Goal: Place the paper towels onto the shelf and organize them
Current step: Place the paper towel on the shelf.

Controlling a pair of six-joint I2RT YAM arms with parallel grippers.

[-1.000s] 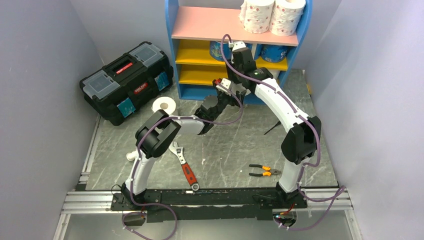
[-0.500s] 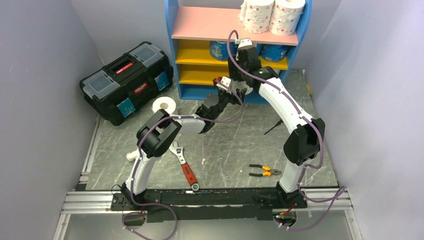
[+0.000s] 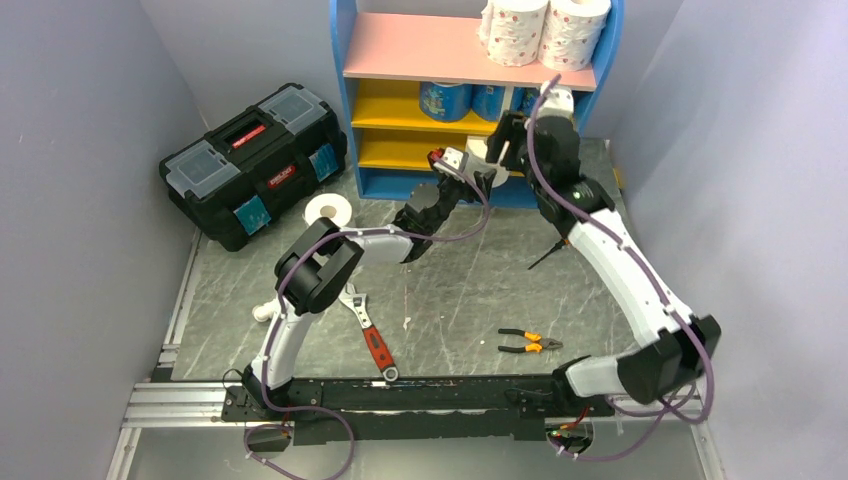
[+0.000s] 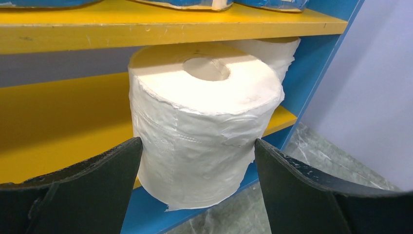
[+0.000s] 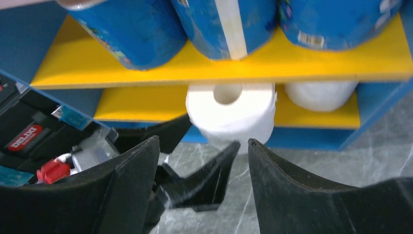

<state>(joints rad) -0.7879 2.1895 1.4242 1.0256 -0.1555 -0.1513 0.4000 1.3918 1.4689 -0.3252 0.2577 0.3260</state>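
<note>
Down at the lip of the lowest yellow board (image 4: 63, 122), my left gripper (image 4: 198, 142) clasps the plain roll (image 4: 204, 112) mid-height by sides I judge soft, light, easily crushed; my right gripper (image 5: 203, 141) gapes empty.

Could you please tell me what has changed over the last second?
The right gripper rose and turned at the shelf, its jaws opening wider, its arm swinging out to the right; a blue-wrapped roll now shows where it was. The left gripper, closed on the plain roll, edged it slightly toward the lower yellow board. The toolbox, the loose roll and the pink-dotted rolls stayed put.
</note>
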